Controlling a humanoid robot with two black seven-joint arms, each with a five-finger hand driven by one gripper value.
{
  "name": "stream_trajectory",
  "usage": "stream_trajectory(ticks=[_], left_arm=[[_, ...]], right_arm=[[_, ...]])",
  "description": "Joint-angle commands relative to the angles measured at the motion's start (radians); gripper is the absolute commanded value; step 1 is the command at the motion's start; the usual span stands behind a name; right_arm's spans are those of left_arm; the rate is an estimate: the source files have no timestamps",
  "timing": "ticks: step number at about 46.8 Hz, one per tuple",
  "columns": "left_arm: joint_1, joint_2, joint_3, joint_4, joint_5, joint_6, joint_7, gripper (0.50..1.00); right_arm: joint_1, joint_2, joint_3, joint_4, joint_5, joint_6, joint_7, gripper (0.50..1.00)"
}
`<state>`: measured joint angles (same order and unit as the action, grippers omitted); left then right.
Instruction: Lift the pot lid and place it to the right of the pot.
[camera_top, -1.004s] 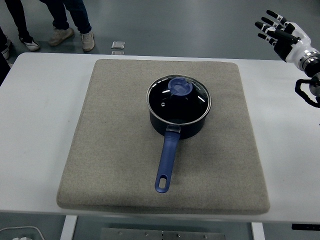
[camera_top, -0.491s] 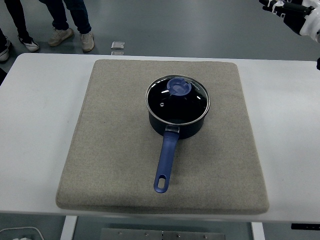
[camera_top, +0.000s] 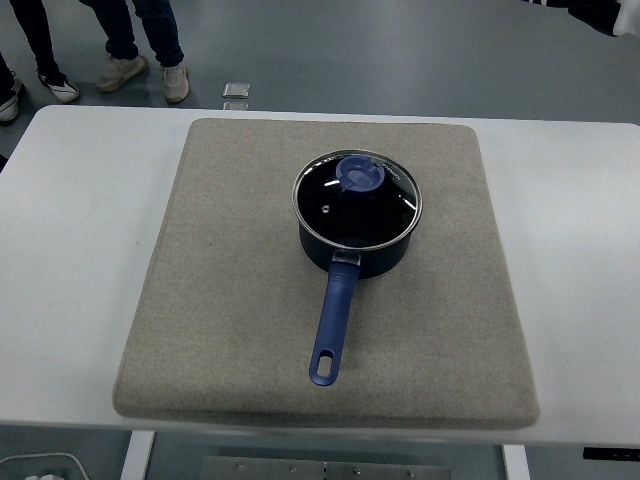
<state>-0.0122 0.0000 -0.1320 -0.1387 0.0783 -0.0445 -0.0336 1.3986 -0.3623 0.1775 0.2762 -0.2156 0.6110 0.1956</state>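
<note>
A dark blue saucepan (camera_top: 345, 252) stands a little right of the middle of a beige mat (camera_top: 230, 290). Its glass lid (camera_top: 340, 205) with a metal rim and a round blue knob (camera_top: 360, 174) sits flat on the pot. The pot's long blue handle (camera_top: 333, 325) points toward the table's near edge. Only a sliver of my right arm (camera_top: 600, 14) shows at the top right corner, high above and far from the pot. My left arm is out of view.
The mat lies on a white table (camera_top: 70, 260), with bare mat to the right of the pot. At the top left, a person's legs and shoes (camera_top: 140, 50) stand on the floor beyond the table. A small object (camera_top: 236, 96) lies on the floor there.
My right hand has risen from beside the table's far right corner up to the picture's top edge, nearly leaving the view. The pot and lid have not moved.
</note>
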Motion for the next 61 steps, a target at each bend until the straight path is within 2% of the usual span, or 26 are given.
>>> stream_trajectory(ticks=[1, 15, 35, 45, 51, 61], left_arm=[[0.000, 0.000, 0.000, 0.001, 0.000, 0.000, 0.000, 1.000], [0.000, 0.000, 0.000, 0.001, 0.000, 0.000, 0.001, 1.000], [0.000, 0.000, 0.000, 0.001, 0.000, 0.000, 0.000, 1.000], [0.000, 0.000, 0.000, -0.001, 0.000, 0.000, 0.000, 1.000], [0.000, 0.000, 0.000, 0.001, 0.000, 0.000, 0.000, 1.000], [0.000, 0.000, 0.000, 0.001, 0.000, 0.000, 0.000, 1.000]], right_arm=[[0.017, -0.010, 0.000, 0.008, -0.019, 0.000, 0.002, 0.903], [0.071, -0.040, -0.001, 0.009, -0.041, 0.000, 0.002, 0.903], [0.072, -0.053, -0.003, -0.002, -0.048, 0.000, 0.001, 0.903], [0.072, -0.064, -0.026, 0.003, -0.203, 0.000, 0.008, 0.903], [0.072, -0.066, -0.030, 0.009, -0.274, 0.000, 0.030, 0.903], [0.094, -0.095, -0.036, 0.118, -0.447, 0.000, 0.071, 0.903]])
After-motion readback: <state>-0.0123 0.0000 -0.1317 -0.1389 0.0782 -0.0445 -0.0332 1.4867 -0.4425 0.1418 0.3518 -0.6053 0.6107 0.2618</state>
